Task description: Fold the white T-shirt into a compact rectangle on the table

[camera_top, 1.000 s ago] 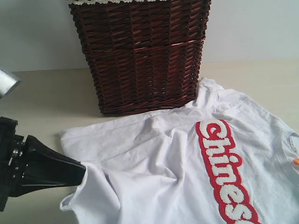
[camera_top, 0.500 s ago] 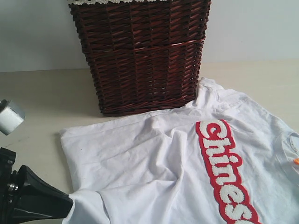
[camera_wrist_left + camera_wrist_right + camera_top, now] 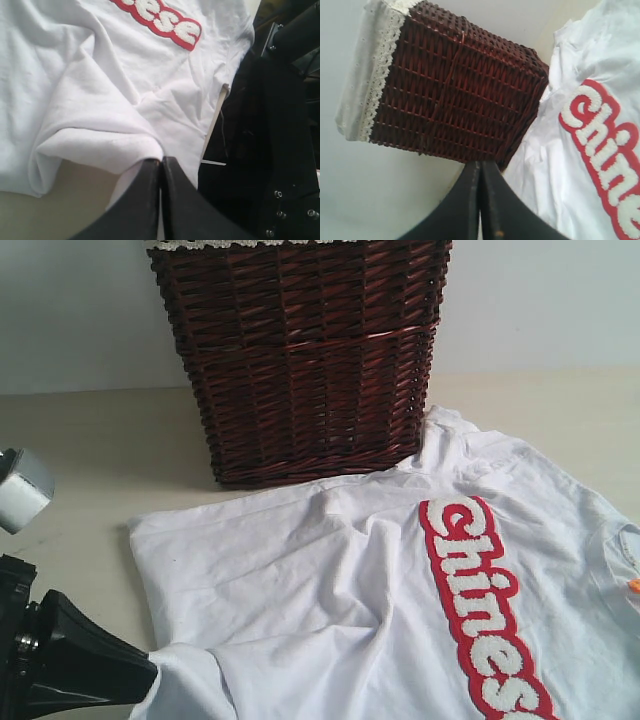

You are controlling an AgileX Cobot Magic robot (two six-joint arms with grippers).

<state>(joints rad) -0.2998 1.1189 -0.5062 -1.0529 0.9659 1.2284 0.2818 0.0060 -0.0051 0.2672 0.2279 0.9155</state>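
The white T-shirt lies spread and creased on the table, its red band with white lettering running toward the near right. At the near left, my left gripper is shut on the shirt's corner. In the left wrist view the black jaws meet on a fold of the white cloth. My right gripper shows only in the right wrist view. It is shut with nothing between its jaws, held well above the table.
A dark brown wicker basket with white lace trim stands behind the shirt, touching its far edge. The grey piece at the left edge is part of my left arm. Black equipment rises past the table's edge in the left wrist view.
My left gripper has moved toward the near left corner, dragging the shirt's corner with it. Over the last half second it has barely shifted.
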